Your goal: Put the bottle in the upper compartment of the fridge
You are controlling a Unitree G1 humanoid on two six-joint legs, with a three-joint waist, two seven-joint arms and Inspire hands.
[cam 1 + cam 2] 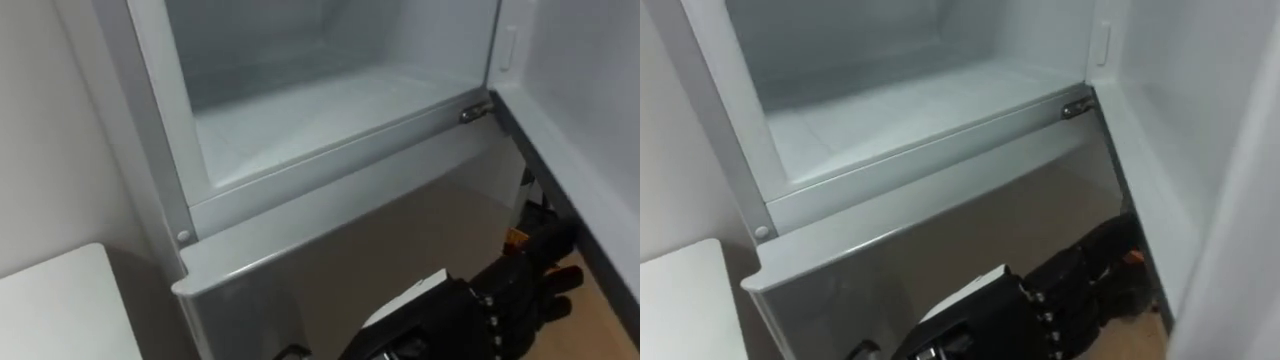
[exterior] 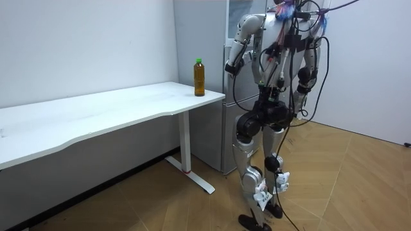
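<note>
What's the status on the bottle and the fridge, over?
Right robot hand low before the lower fridge door, empty. Bottle upright on the table corner, not yet picked up. Upper fridge open, nothing blocking it.

In the room view the bottle (image 2: 200, 77) stands mid-frame on the right end of the table (image 2: 96, 119), with the fridge (image 2: 215, 138) just right of it. In the eye views the upper compartment (image 1: 320, 110) is at top centre.

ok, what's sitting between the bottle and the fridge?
Nothing. In the room view the bottle stands on the table's corner next to the fridge, with only a bare strip of tabletop between them.
</note>
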